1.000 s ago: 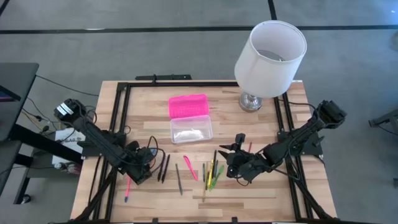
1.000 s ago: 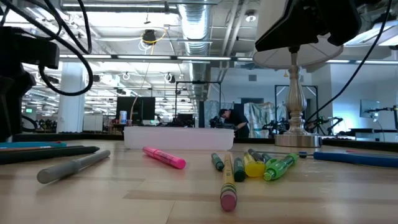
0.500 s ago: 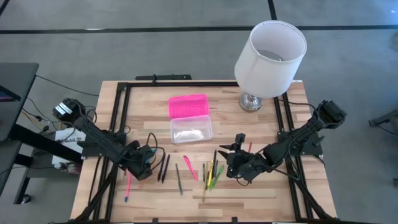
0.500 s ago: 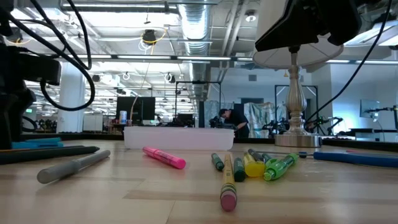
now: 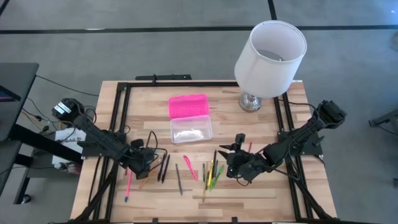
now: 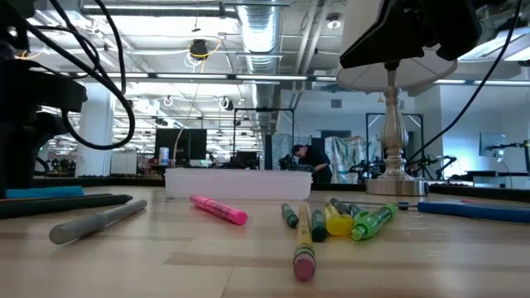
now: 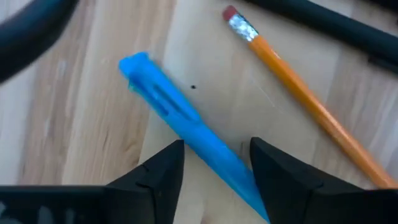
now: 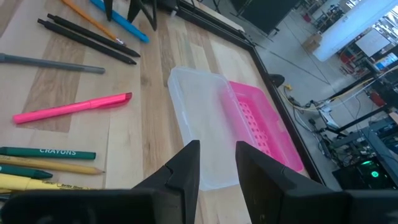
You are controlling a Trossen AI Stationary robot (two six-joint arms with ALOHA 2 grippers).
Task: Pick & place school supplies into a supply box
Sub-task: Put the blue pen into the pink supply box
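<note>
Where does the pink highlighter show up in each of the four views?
High view: pink highlighter lies mid-table, below the clear box base.
Low view: it lies left of centre, in front of the box.
Left wrist view: not in it.
Right wrist view: at the left, beside the box base.
Shared landmark: the clear box base.

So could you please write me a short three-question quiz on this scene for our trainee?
1. True or false: the blue pen lies between the left gripper's open fingers.
2. What stands at the table's far right corner? A) lamp B) bin C) monitor
3. Fill in: the clear box has a ____ lid lying beside it.

Key: 1 true; 2 A; 3 pink.
</note>
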